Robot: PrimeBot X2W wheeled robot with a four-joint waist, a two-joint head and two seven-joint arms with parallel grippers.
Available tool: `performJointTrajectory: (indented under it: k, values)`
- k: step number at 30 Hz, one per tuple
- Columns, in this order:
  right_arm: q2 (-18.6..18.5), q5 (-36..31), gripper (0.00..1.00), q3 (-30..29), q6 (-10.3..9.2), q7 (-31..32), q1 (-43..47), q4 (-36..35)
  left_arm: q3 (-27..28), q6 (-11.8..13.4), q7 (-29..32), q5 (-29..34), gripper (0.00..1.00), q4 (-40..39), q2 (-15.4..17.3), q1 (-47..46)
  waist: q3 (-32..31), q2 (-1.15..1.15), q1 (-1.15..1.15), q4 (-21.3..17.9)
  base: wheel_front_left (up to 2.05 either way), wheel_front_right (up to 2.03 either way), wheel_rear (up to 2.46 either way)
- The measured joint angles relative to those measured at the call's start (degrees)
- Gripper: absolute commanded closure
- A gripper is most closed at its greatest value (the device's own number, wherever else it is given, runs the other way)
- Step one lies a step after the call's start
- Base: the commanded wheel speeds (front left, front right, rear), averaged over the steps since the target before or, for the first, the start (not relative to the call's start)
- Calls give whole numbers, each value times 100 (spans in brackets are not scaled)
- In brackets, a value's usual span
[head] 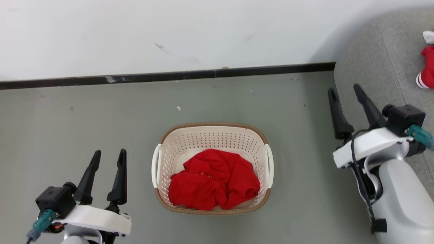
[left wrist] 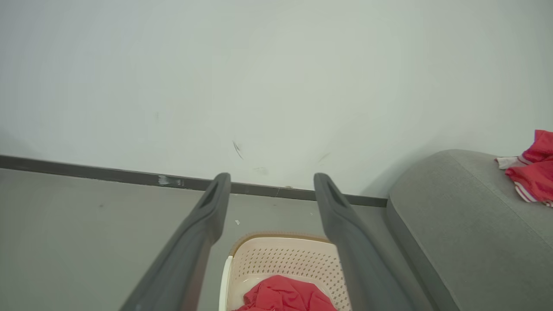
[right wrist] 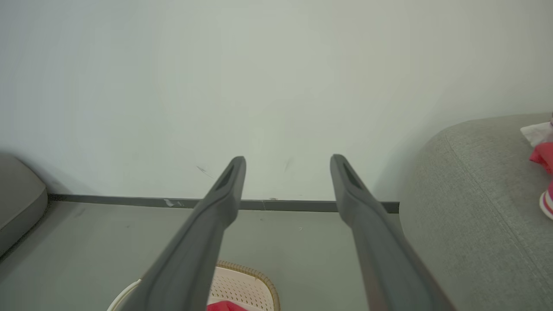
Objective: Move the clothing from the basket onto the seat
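Note:
The cream perforated basket with a brown rim stands on the grey floor in the middle of the head view. A crumpled red garment fills its near half. The grey sofa curves in at the right, and another red garment with white-striped cuffs lies on it. My left gripper is open at the lower left, apart from the basket. My right gripper is open at the right, over the sofa's edge. The left wrist view shows the basket, the red garment and the sofa.
A white wall with a dark baseboard runs behind the basket. Bare floor lies around the basket on all sides. In the right wrist view a second grey cushion sits at the far left by the wall.

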Motion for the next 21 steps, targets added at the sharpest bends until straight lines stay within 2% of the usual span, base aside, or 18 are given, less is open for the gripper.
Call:
performJointTrajectory:
  k: [7, 21]
  values:
    - [40, -175, 0, -38, 0, 0, 611, -131, 16, -59, 0, 154, 0, 164, -129, 203, -411, 0, -1, 197, 0, 0, 0]
    - [116, -449, 0, -219, 0, 0, 1712, -300, -49, -214, 0, 498, 0, 432, -151, 613, -1213, 0, 0, 417, 0, 0, 0]
